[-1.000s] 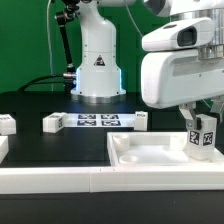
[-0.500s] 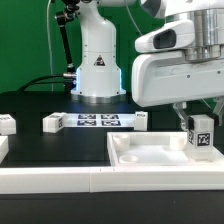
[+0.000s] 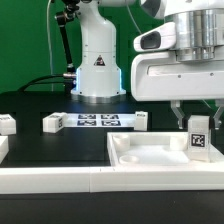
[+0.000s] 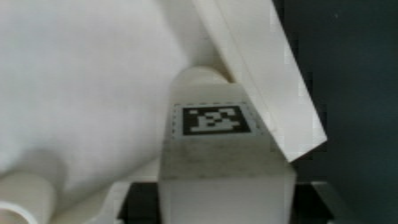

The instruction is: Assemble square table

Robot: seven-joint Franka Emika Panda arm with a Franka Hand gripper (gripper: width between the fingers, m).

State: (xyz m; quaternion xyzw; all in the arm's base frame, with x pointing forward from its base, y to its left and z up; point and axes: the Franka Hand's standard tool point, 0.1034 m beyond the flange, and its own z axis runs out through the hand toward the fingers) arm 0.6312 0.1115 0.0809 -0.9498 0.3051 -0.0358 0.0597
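Over the top's (image 3: 150, 152) corner at the exterior view's right, jaws clenched on a leg (image 3: 199, 136); leg looks light, rigid, smooth plastic, best pinched across flat sides.

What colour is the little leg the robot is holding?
White, with a black-and-white square tag; the leg shows best in the wrist view.
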